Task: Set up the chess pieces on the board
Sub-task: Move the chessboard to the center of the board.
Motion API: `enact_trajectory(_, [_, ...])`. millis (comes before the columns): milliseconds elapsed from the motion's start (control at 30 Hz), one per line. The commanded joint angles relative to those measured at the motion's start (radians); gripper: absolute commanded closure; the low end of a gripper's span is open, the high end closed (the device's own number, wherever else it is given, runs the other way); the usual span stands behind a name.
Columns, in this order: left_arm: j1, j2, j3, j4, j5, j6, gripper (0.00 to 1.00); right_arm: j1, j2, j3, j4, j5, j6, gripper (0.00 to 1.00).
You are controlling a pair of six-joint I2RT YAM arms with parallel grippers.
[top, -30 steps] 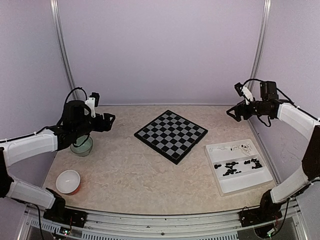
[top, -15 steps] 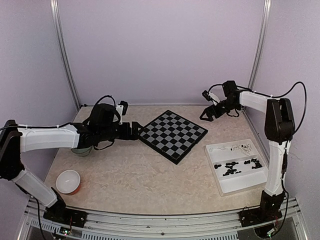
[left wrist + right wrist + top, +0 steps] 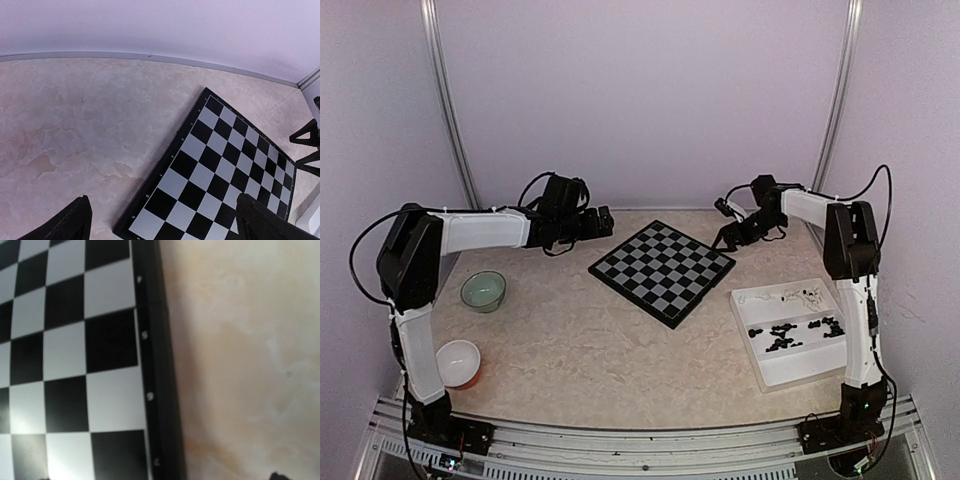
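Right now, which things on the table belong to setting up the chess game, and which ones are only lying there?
Belong to the job:
- board, no pieces on it yet
- chess pieces, black and white, all lying in the white tray to the right of the board

Just lying about:
- green bowl, left of the board
- white bowl, near the front left corner

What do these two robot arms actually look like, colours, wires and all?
Both are slim white tubes linked by chunky black joints: the left arm and the right arm. Thin black cables loop loosely alongside them. Each arm ends in a black gripper, the left gripper and the right gripper, with two dark wedge-shaped fingers.
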Motion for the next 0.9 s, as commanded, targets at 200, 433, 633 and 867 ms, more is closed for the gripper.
enact_trajectory(200, [0.013, 0.217, 0.152, 0.027, 0.113, 0.060, 0.01, 0.056, 0.005, -0.078, -0.095, -0.066, -0.027, 0.13])
enact_trajectory(433, [0.039, 0.301, 0.221, 0.077, 0.200, 0.143, 0.01, 0.125, -0.114, -0.289, -0.048, -0.044, -0.071, 0.19])
enact_trajectory(633, [0.059, 0.384, 0.316, 0.043, 0.271, 0.206, 0.01, 0.211, -0.213, -0.457, 0.005, 0.018, -0.092, 0.20])
enact_trajectory(867, [0.020, 0.427, 0.337, -0.046, 0.318, 0.276, 0.05, 0.341, -0.296, -0.548, -0.007, 0.053, -0.105, 0.22])
